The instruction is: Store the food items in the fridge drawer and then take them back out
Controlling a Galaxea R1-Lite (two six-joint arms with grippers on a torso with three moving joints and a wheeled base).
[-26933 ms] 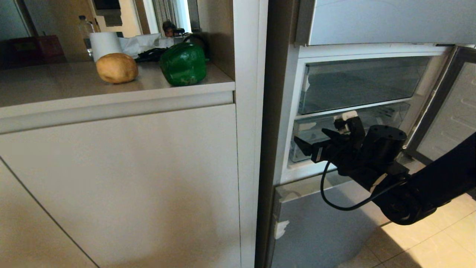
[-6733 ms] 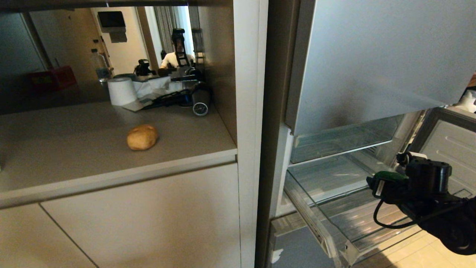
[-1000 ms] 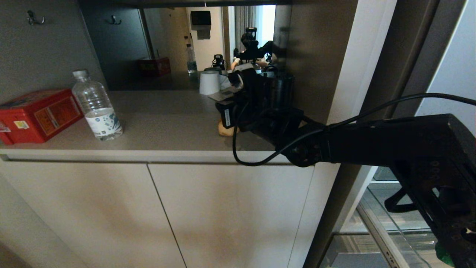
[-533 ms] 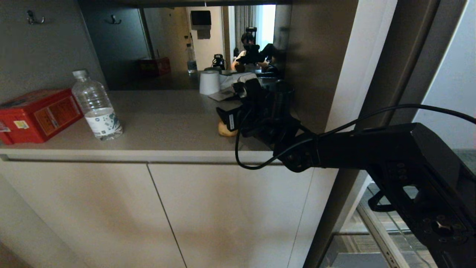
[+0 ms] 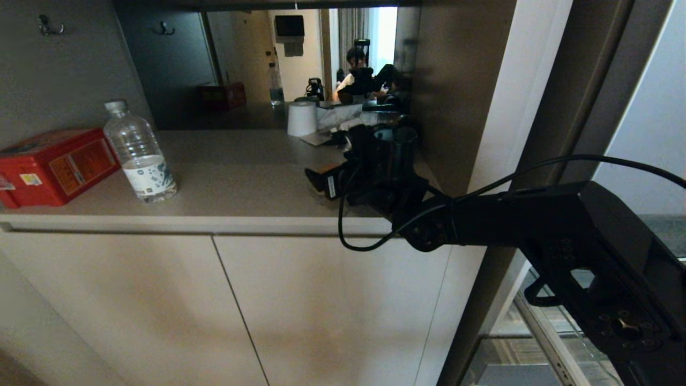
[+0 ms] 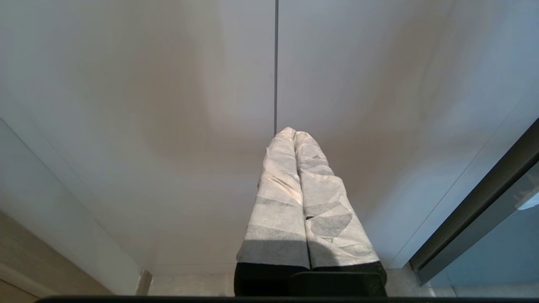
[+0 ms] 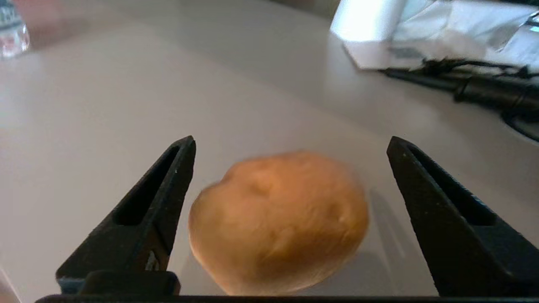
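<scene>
Your right gripper (image 7: pixel 290 145) is spread wide around the potato (image 7: pixel 278 222) near the counter (image 5: pixel 230 177) right edge, no contact visible; it's probably low enough, but closing off-center could roll it away.

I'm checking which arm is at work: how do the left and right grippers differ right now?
The right gripper stands open over the counter, its bare black fingers either side of the tan lump; the left gripper is shut, its fingers paper-wrapped, facing a plain cabinet panel. Neither holds anything.
</scene>
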